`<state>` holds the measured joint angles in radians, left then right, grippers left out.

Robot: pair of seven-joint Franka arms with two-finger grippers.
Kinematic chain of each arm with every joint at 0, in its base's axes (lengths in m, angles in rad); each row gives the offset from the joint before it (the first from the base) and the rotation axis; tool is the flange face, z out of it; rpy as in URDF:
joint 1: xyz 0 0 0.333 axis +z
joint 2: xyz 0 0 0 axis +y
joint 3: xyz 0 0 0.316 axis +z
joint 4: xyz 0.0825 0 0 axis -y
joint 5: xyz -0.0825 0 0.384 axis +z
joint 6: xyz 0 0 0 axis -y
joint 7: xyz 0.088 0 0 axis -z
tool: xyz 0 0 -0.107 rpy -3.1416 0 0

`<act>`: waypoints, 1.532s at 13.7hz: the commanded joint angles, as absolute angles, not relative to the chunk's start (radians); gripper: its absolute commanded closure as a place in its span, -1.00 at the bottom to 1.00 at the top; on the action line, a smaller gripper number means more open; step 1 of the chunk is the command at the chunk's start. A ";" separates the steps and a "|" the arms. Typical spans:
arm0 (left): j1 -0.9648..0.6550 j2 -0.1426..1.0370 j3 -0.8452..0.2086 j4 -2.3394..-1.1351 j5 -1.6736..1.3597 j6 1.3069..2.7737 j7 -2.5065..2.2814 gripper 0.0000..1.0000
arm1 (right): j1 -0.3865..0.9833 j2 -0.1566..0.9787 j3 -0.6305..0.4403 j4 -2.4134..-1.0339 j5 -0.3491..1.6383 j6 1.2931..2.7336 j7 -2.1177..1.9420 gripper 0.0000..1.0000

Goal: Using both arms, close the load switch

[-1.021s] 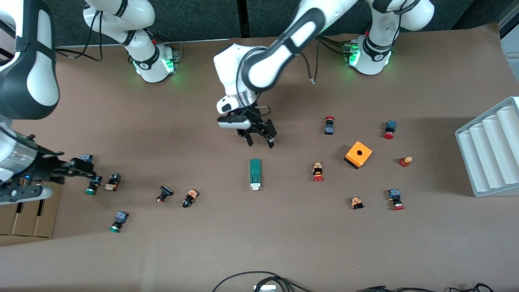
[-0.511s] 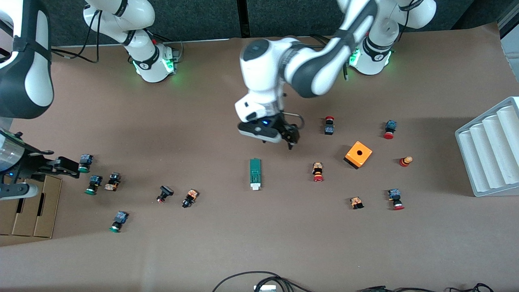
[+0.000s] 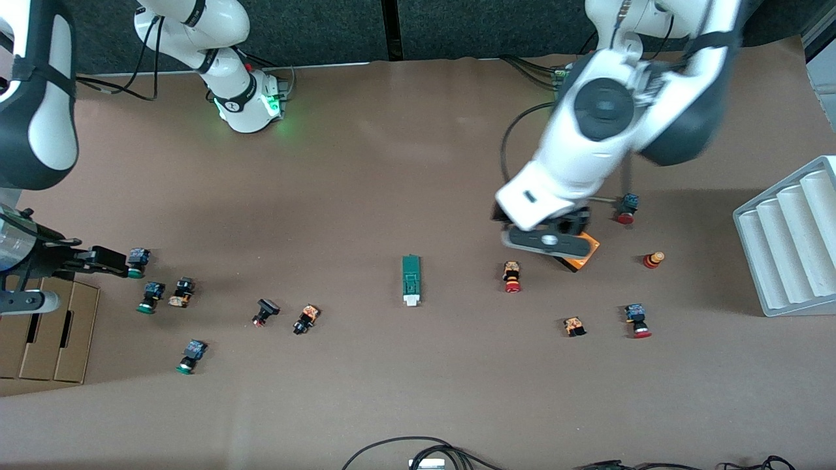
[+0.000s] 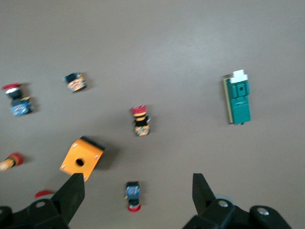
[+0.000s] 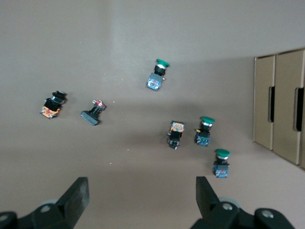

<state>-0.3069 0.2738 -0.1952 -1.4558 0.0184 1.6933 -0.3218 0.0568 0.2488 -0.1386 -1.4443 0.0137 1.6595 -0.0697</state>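
Observation:
The load switch (image 3: 410, 281), a narrow dark-green block with a white end piece, lies flat on the brown table near the middle, alone. It also shows in the left wrist view (image 4: 237, 101). My left gripper (image 4: 137, 191) is open and empty, up in the air over the orange box and a red push button (image 4: 133, 195). In the front view the left arm's wrist (image 3: 555, 196) hides its fingers. My right gripper (image 5: 142, 193) is open and empty over bare table at the right arm's end, by the green push buttons (image 3: 108, 261).
An orange box with a hole (image 3: 583, 256) is partly under the left wrist. Red push buttons (image 3: 512, 277) lie round it and green ones (image 3: 151, 296) at the right arm's end. A white ribbed tray (image 3: 790, 241), cardboard boxes (image 3: 49, 333) and cables (image 3: 418, 450) line the edges.
The left arm has swung from over the spot by the load switch toward its own end of the table, over the orange box. The right gripper has drawn back toward its table end.

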 commanded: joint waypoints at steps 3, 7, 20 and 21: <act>-0.131 0.250 -0.209 -1.371 -0.064 1.514 -0.284 -1.00 | -0.004 0.167 -0.117 -1.474 0.049 1.652 -0.051 -1.00; -0.003 0.172 -0.206 -1.382 -0.048 1.487 -0.239 -1.00 | -0.034 0.143 -0.081 -1.486 0.049 1.664 0.032 -1.00; -0.023 -0.048 -0.072 -1.674 0.018 1.582 -0.146 -1.00 | 0.009 0.095 -0.083 -1.525 0.046 1.652 0.029 -1.00; -0.035 -0.038 -0.074 -1.661 0.034 1.577 -0.147 -1.00 | 0.011 0.095 -0.083 -1.525 0.046 1.652 0.031 -1.00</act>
<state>0.0004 -0.0133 -0.0713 -1.6357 -0.0087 1.5583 -0.1516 0.0037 0.1153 -0.0799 -1.5070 0.0498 1.6571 0.0190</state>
